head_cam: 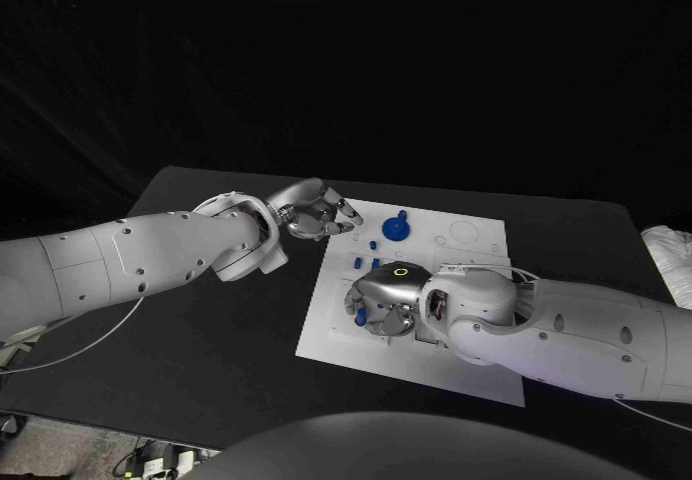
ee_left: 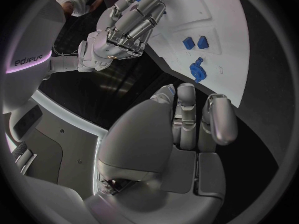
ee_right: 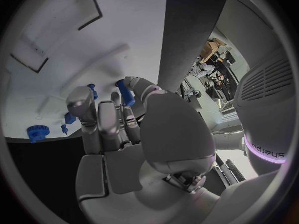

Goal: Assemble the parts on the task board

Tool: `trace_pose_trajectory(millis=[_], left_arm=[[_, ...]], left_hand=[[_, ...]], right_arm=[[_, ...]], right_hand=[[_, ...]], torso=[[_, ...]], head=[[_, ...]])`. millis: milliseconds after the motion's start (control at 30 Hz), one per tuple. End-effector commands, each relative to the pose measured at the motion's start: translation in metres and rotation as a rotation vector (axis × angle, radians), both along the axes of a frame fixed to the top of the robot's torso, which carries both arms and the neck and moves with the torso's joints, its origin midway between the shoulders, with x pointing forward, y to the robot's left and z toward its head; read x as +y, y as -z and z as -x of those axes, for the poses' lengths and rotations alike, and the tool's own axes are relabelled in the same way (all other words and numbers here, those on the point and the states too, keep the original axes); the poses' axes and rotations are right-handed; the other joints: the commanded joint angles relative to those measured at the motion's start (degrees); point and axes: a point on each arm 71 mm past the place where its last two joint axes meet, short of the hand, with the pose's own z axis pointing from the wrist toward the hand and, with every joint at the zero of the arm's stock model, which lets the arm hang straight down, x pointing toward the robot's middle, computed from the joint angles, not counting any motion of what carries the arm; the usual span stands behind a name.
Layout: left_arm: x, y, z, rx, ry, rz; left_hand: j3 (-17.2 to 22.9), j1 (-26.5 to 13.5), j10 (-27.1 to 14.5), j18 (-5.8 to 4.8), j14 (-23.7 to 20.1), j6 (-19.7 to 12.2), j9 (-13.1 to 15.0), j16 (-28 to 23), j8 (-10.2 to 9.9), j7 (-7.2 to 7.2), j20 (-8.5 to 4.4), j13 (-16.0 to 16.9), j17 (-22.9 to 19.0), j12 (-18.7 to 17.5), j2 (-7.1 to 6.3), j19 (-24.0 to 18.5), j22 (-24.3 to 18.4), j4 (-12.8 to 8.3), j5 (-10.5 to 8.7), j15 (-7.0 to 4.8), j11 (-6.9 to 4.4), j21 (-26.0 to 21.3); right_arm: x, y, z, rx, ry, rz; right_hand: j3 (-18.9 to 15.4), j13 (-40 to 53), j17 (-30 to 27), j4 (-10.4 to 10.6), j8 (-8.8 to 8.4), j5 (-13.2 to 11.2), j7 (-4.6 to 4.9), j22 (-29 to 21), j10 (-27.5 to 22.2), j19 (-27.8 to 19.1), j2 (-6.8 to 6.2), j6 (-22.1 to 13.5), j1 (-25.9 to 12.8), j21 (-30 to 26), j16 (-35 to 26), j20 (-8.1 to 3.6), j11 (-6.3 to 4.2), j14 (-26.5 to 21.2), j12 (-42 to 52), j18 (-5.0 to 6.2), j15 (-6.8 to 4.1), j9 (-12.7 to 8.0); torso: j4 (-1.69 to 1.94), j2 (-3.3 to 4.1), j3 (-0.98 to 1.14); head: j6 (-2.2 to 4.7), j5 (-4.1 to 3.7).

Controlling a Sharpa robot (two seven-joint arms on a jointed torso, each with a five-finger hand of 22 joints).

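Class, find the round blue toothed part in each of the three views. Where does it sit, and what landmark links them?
Head view: the blue toothed part lies on the board's far half, near the left hand.
Left wrist view: on the board, beyond that hand's fingertips.
Right wrist view: at the board's edge.
Shared landmark: the white task board.
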Motion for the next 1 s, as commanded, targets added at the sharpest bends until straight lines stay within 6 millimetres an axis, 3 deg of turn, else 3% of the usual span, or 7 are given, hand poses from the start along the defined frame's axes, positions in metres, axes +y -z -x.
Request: trace_pose_trajectory(millis=[33,367,600,700,767,900,1000], left_arm=[[-0.002,0.001,0.001,0.014,0.012,-0.003],[-0.001,0.001,0.001,0.016,0.008,-0.004],[0.001,0.001,0.001,0.013,0.003,-0.004],[0.001,0.001,0.001,0.013,0.0,-0.005],[0.002,0.002,0.001,0.013,-0.003,-0.006],[0.003,0.001,0.0,0.002,-0.011,-0.004],[0.004,0.0,-0.001,-0.012,-0.018,0.0]], left_hand=[[0.43,0.34,0.25,1.07,-0.38,0.02,0.01,-0.24,0.04,0.41,0.05,-0.03,-0.04,-0.29,-0.17,-0.49,10.12,-0.02,0.23,0.04,0.08,-0.29],[0.5,0.35,0.26,1.08,-0.41,0.0,0.01,-0.25,0.03,0.49,0.06,-0.03,-0.07,-0.3,-0.19,-0.53,10.1,-0.02,0.23,0.05,0.1,-0.37],[0.5,0.35,0.26,1.08,-0.41,0.0,0.01,-0.25,0.03,0.49,0.06,-0.03,-0.07,-0.3,-0.19,-0.53,10.1,-0.02,0.23,0.05,0.1,-0.37],[0.5,0.35,0.26,1.08,-0.41,0.0,0.01,-0.25,0.03,0.49,0.06,-0.03,-0.07,-0.3,-0.19,-0.53,10.1,-0.02,0.23,0.05,0.1,-0.37],[0.58,0.36,0.25,1.09,-0.48,-0.01,0.01,-0.32,0.02,0.57,0.07,-0.04,-0.21,-0.33,-0.23,-0.56,10.08,-0.02,0.25,0.07,0.11,-0.43],[0.63,0.39,0.24,1.09,-0.5,0.0,0.01,-0.33,0.03,0.62,0.08,-0.04,-0.23,-0.34,-0.26,-0.56,10.08,-0.03,0.26,0.08,0.08,-0.43],[0.71,0.44,0.25,1.08,-0.48,0.0,0.01,-0.29,0.03,0.65,0.09,-0.04,-0.17,-0.35,-0.28,-0.54,10.1,-0.05,0.28,0.08,0.04,-0.39]], right_arm=[[-0.001,0.001,0.001,-0.005,-0.012,0.011],[-0.01,-0.006,0.002,-0.04,0.004,-0.071],[-0.032,-0.039,0.002,-0.111,0.021,-0.26],[-0.048,-0.061,0.0,-0.155,0.024,-0.327],[-0.062,-0.075,0.0,-0.176,0.034,-0.342],[-0.095,-0.105,-0.002,-0.215,0.069,-0.35],[-0.117,-0.122,-0.005,-0.187,0.134,-0.353]], right_hand=[[-0.3,0.68,-0.68,-0.49,-0.8,-1.48,-0.06,5.36,-1.67,-0.91,0.0,-0.79,-0.69,-1.03,-0.57,0.25,0.19,-1.08,0.63,1.09,0.16,-0.35],[-2.74,0.9,-3.44,-0.34,-3.26,-7.44,-0.39,4.8,-8.08,-2.54,0.23,-3.52,-1.15,-3.69,-1.49,0.75,0.99,-3.51,0.54,1.5,0.49,-2.1],[-5.79,-0.54,-3.12,1.43,-4.93,-9.53,-0.69,5.15,-10.0,-1.73,0.78,-5.98,-1.15,-2.84,-0.64,1.03,1.35,-3.06,0.5,1.24,0.85,-3.8],[-4.49,-1.05,1.46,0.67,-4.43,-4.42,-0.5,6.88,-5.67,2.12,2.14,-4.55,0.8,3.61,2.43,0.93,0.85,0.44,2.23,0.17,0.54,-4.23],[-3.71,-1.86,1.32,0.5,-4.24,-3.73,-0.73,6.98,-3.32,2.48,2.31,-3.76,1.08,4.29,2.57,0.7,0.52,0.48,2.47,0.09,0.33,-4.64],[0.21,-3.43,0.79,-0.4,-3.2,-5.02,0.14,7.28,4.65,2.87,2.39,0.09,2.4,5.78,2.48,0.07,-0.88,0.2,3.45,-0.13,-0.62,-5.44],[2.41,-3.51,-3.1,0.26,-1.6,-9.03,0.7,6.75,15.09,1.39,2.7,4.86,1.88,4.07,0.27,-1.59,-4.04,-2.12,6.13,0.34,-2.83,-5.64]], torso=[[0.03,0.03,0.01],[-0.02,0.0,0.0],[-0.06,-0.05,0.0],[-0.05,-0.15,-0.14],[-0.01,-0.17,-0.2],[-0.07,-0.37,-0.42],[-0.2,-0.47,-0.48]], head=[[-0.01,0.01],[-0.01,0.29],[-0.01,-0.04],[-0.01,-0.34],[-0.01,-0.59],[-0.01,-0.8],[-0.01,-0.9]])
